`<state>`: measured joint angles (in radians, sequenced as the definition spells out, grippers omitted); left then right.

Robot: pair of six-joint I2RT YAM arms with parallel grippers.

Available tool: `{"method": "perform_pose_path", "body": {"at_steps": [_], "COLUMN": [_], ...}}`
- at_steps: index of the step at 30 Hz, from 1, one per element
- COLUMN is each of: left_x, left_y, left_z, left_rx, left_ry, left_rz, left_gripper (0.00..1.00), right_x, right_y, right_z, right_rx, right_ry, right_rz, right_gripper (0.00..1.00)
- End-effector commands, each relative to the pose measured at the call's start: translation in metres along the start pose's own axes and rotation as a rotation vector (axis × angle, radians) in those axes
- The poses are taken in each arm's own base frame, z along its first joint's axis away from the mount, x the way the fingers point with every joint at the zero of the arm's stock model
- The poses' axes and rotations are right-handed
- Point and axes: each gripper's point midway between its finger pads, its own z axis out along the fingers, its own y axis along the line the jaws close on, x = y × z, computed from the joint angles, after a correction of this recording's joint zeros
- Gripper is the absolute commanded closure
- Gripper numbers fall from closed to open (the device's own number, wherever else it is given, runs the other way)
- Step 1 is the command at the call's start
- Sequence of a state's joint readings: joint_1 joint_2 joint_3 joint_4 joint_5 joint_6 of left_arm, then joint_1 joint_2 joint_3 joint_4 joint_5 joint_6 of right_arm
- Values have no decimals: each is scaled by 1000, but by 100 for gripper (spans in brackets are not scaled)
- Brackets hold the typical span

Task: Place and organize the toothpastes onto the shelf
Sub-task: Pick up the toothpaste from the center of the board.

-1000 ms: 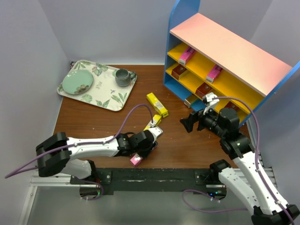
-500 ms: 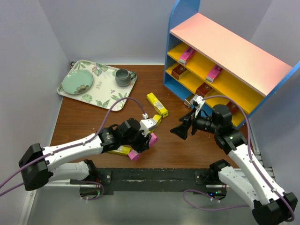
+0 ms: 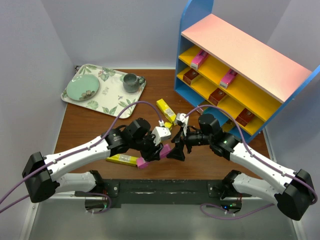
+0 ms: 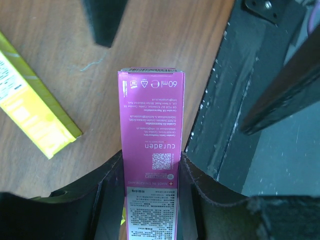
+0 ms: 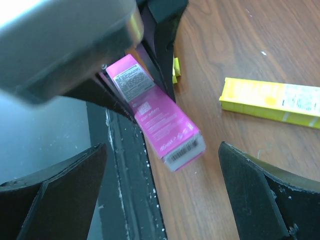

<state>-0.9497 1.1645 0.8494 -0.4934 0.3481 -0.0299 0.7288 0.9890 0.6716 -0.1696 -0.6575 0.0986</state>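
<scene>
One pink toothpaste [image 4: 151, 115] clamped inside left gripper [image 4: 151, 167]

Pink carton [image 4: 151, 150]: held around its middle, near front edge of table [image 3: 82, 127]. Yellow cartons [image 3: 167, 110]: lying flat. Shelf [image 3: 240, 55]: stocked with pink and dark red cartons [image 3: 218, 95].

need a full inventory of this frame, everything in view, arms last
Table: one, brown wood.
Shelf: one, blue sides, pink top, yellow boards, far right.
Shelved pink cartons: two, upper tier.
Dark red cartons: three, tier below.
Yellow cartons: two flat on the table, one mid-table, one near the front edge; a yellow sliver behind the left arm may be a third.
Pink carton: one, held near the front edge.
Tray: one, floral, far left.
Plate: one, green, on tray.
Mug: one, grey, on tray.
Left pincer: shut on the pink carton.
Right pincer: open, fingers either side of one of that carton's ends.
</scene>
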Motion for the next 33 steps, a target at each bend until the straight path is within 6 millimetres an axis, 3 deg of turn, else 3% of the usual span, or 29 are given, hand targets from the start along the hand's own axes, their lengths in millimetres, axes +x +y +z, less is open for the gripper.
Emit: {"method": "perform_pose_path", "body": {"at_steps": [1, 8, 16, 33], "left_x": [-22, -31, -32, -36], "left_y": [-12, -22, -19, -22], "left_z": [-8, -13, -14, -13], "left_rx": [80, 132, 124, 164], "left_ry": [-53, -103, -114, -132], "left_rz": [104, 133, 130, 131], "left_gripper": [59, 59, 59, 56], "right_x": [-15, -5, 7, 14], "right_y": [5, 5, 13, 20], "right_z": [7, 15, 16, 19], "right_rx": [-43, -70, -124, -167], "right_ry": [-61, -50, -26, -5], "right_rz": [-107, -122, -114, -122], "right_gripper": [3, 11, 21, 59]}}
